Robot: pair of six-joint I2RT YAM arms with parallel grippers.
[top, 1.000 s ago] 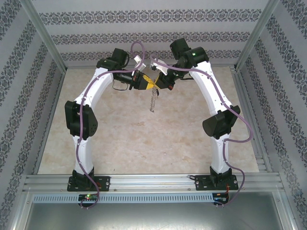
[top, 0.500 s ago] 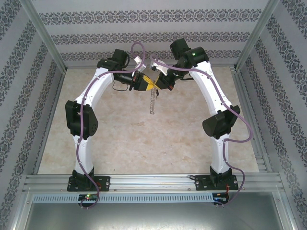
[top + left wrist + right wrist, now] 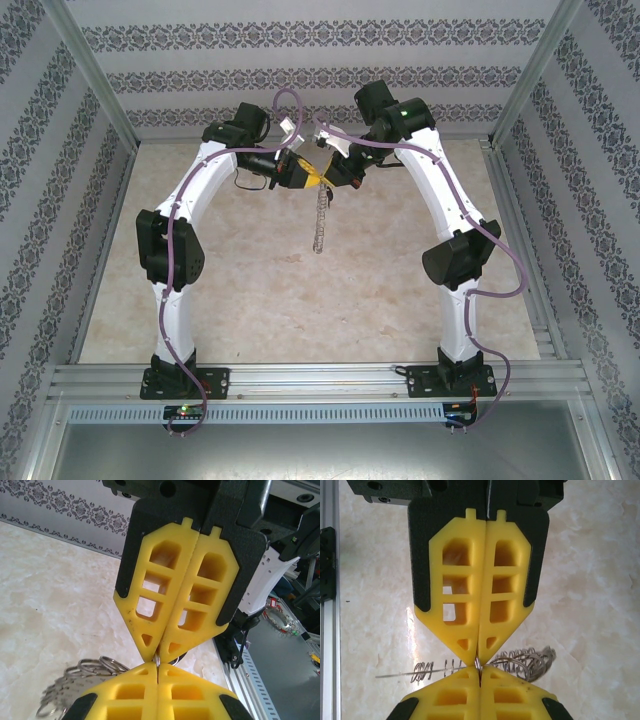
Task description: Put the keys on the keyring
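Marble table (image 3: 250, 290) | left hand (image 3: 157, 672), right hand (image 3: 480, 672) both clamped on keyring (image 3: 319, 222) | overhead: hangs edge-on; wrists: loops

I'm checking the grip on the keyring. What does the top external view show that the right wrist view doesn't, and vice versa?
Top external adds: the whole keyring hanging edge-on, chain-like, above the table. Right wrist adds: the ring's wire pinched where the shut left gripper and right gripper meet, with loops fanned either side. Shared: both grippers tip to tip, holding the keyring.
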